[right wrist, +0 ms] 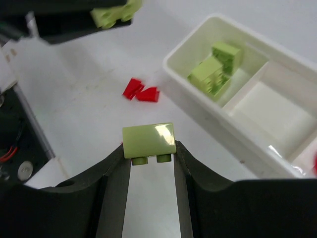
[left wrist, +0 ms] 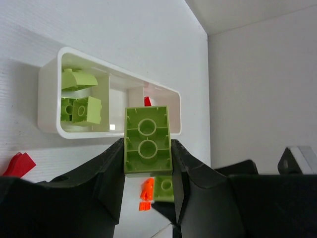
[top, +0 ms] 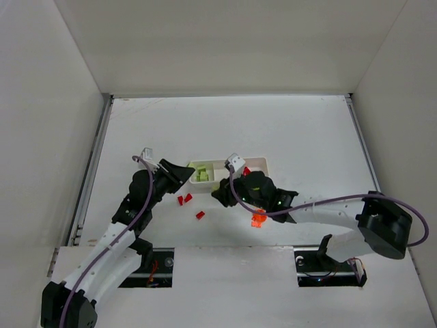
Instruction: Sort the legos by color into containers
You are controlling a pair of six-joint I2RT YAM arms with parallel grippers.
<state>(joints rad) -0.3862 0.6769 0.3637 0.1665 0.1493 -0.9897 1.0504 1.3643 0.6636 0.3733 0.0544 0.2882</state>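
Note:
My left gripper (left wrist: 147, 145) is shut on a yellow-green lego (left wrist: 147, 134), held above the table just short of the white tray (left wrist: 48, 106). The right gripper (right wrist: 151, 148) is shut on another yellow-green lego (right wrist: 148, 140), smooth side toward the camera, near the tray's (right wrist: 198, 94) front wall. Several yellow-green legos (left wrist: 81, 109) lie in the tray's left compartment, and a red lego (left wrist: 147, 101) in the far one. In the top view the left gripper (top: 183, 173) and right gripper (top: 220, 194) flank the tray's (top: 263, 162) left end.
Red legos (top: 184, 199) and one more red lego (top: 200, 214) lie on the table in front of the tray's left end. An orange lego (top: 257, 219) lies under the right arm. White walls enclose the table on three sides.

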